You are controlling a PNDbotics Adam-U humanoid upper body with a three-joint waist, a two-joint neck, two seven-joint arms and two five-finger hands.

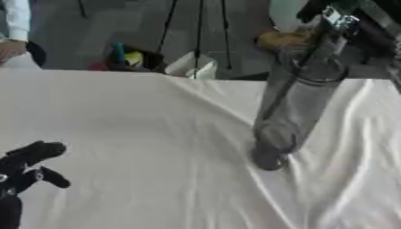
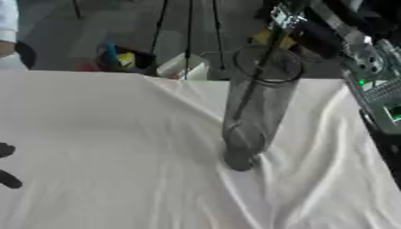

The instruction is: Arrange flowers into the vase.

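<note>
A tall clear glass vase (image 2: 257, 112) is seen upright on the white tablecloth (image 1: 141, 147), its base set among creases in the cloth; this is the landmark. A dark flower stem (image 2: 254, 85) is seen inside the vase, running from near the base up through the rim and out past it. A yellowish object (image 1: 283, 39) is visible just above and behind the rim, blurred, in the background beyond the table and not attached to the stem. The right hand (image 2: 294, 18) is positioned directly above the vase rim, coming in from the upper right, with its black-and-silver arm (image 2: 352, 44) stretched to the right of the vase. The top of the stem is at that hand, but the fingers are too blurred to be made out, so it cannot be told whether the grip is closed or released. The left hand (image 1: 27, 167) is seen well to the left of the vase, low near the bottom-left corner, resting idle with relaxed fingers pointing right and nothing held. Behind the table edge, left of the vase, some coloured clutter (image 1: 125, 58) and a white box-like object (image 1: 192, 66) are noted.
</note>
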